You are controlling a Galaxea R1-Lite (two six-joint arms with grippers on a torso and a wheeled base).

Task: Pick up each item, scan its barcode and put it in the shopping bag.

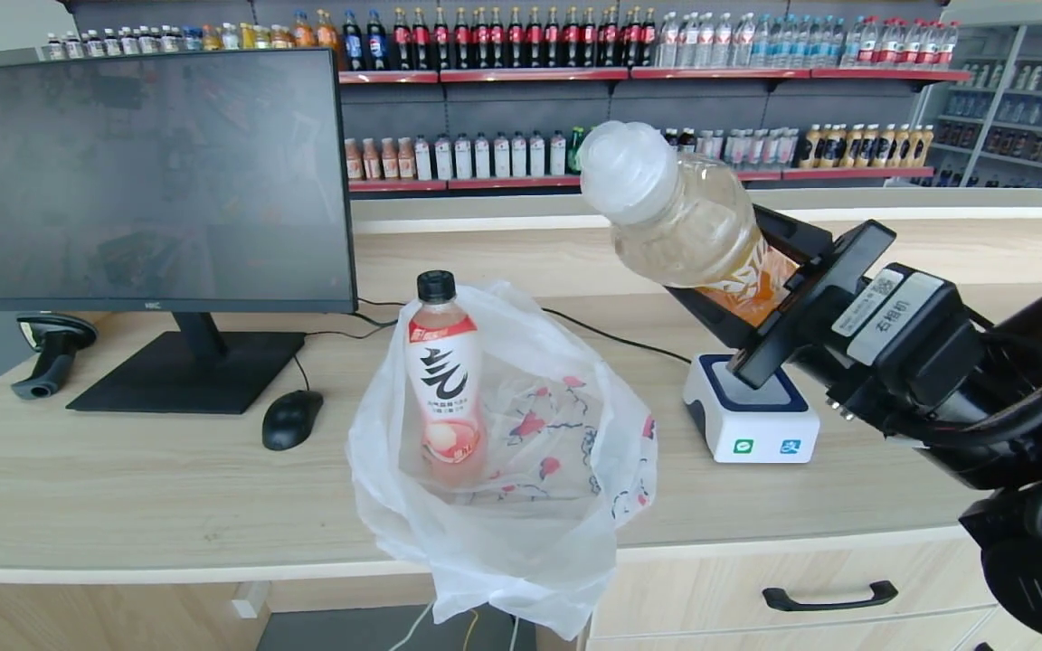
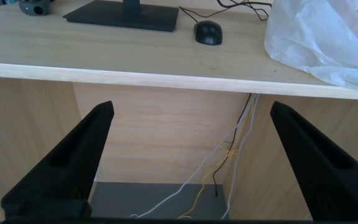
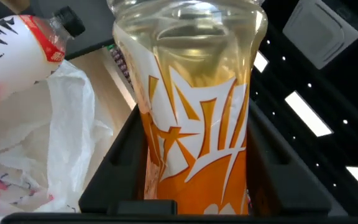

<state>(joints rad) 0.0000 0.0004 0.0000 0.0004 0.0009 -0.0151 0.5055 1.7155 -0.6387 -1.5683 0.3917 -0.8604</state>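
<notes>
1. Bottle (image 1: pixel 679 226) with orange label: the right gripper (image 1: pixel 779 276) clamps its lower body and holds it in the air over the right part of the counter (image 1: pixel 123 488).
2. Long axis: tilted, with the cap up and to the left and the base down and to the right between the jaws.
3. Scanner (image 1: pixel 750 420): a white box on the counter directly below the gripper. Whether the barcode faces it cannot be told.
4. Bag (image 1: pixel 566 533): stands open at the near edge, centre, to the left of the held bottle and lower. A pink bottle (image 1: pixel 442 389) stands upright in its left part, cap above the rim.
5. Left gripper (image 2: pixel 191 109): fingers spread wide, holding nothing, low in front of the counter's near edge.
6. Assessment: the right arm alone carries the item. Once scanned, the bottle likely needs to travel left and down, base first, into the free space right of the pink bottle.
</notes>
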